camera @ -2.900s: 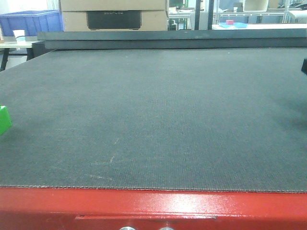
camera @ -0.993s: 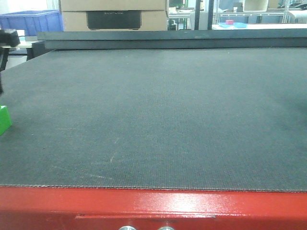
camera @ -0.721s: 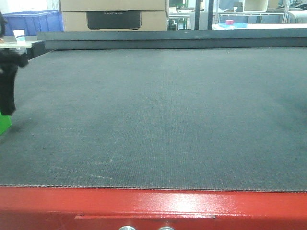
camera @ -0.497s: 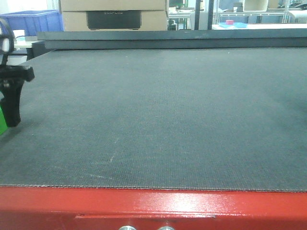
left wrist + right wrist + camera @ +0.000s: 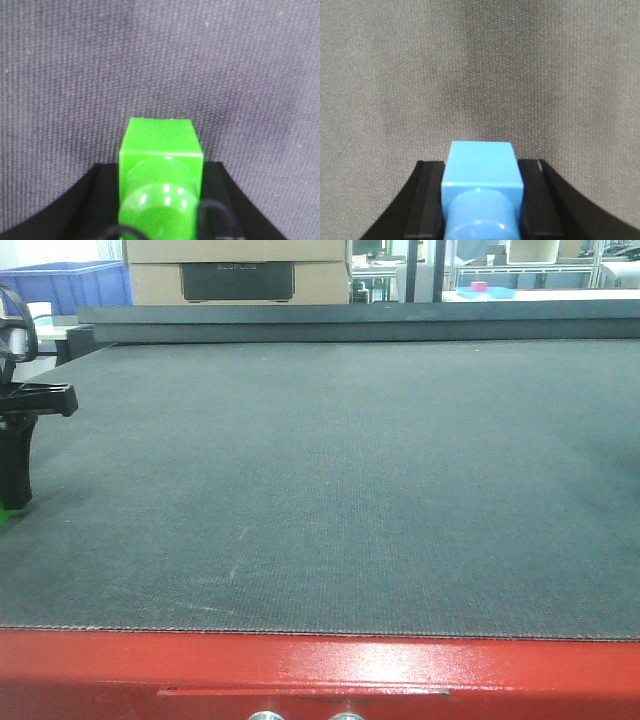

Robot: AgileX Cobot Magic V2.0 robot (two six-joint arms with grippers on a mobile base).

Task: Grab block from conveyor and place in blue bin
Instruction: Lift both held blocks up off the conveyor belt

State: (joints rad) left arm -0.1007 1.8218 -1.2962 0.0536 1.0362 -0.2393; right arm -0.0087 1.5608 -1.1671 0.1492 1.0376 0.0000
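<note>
The conveyor's dark grey belt [image 5: 340,480] fills the front view above its red frame [image 5: 320,670]. At the far left edge my left gripper [image 5: 12,490] stands on the belt, its black finger [image 5: 15,455] covering all but a sliver of the green block [image 5: 4,511]. In the left wrist view the green block [image 5: 161,145] sits between the black fingers [image 5: 97,200] of my left gripper [image 5: 161,167], which is shut on it. My right gripper [image 5: 481,170] is shut on a light blue block [image 5: 481,160] over the belt. The blue bin [image 5: 70,285] stands far back on the left.
A raised dark ledge [image 5: 350,320] closes off the belt's far end. Behind it is a cardboard box with a black device [image 5: 237,275]. White tables [image 5: 540,295] with small items stand at the back right.
My left gripper came down from the upper left onto the green block at the belt's left edge and now hides most of it. The block has stayed in place.
</note>
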